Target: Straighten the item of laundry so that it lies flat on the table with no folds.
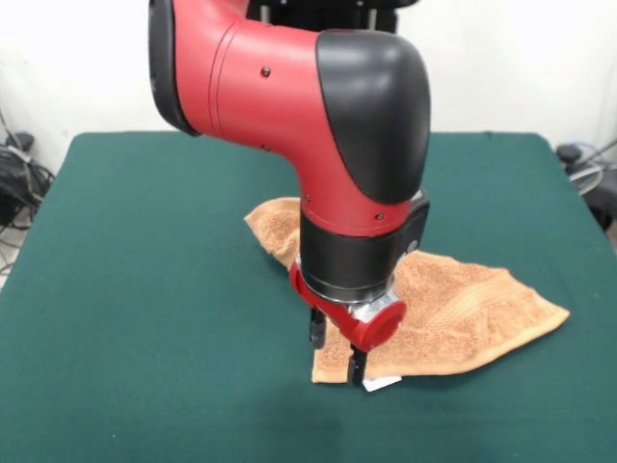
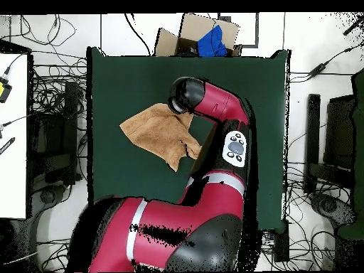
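The orange-tan towel [image 1: 453,309] lies near the middle of the green table [image 1: 135,289], skewed and folded over itself, with a woven stripe band showing towards its right end. Its small white tag [image 1: 382,383] sticks out at the near edge. My gripper [image 1: 336,349] points down at the towel's near left corner. Its two dark fingers [image 1: 316,330] stand apart just over the cloth, open. From overhead the towel [image 2: 160,131] spreads left of the arm's wrist [image 2: 181,96], which hides the gripper.
The red arm [image 2: 220,106] reaches over the table [image 2: 121,78] from the bottom. A cardboard box [image 2: 186,34] holding something blue sits beyond the table's far edge. Cables and dark equipment [image 2: 53,135] crowd both sides.
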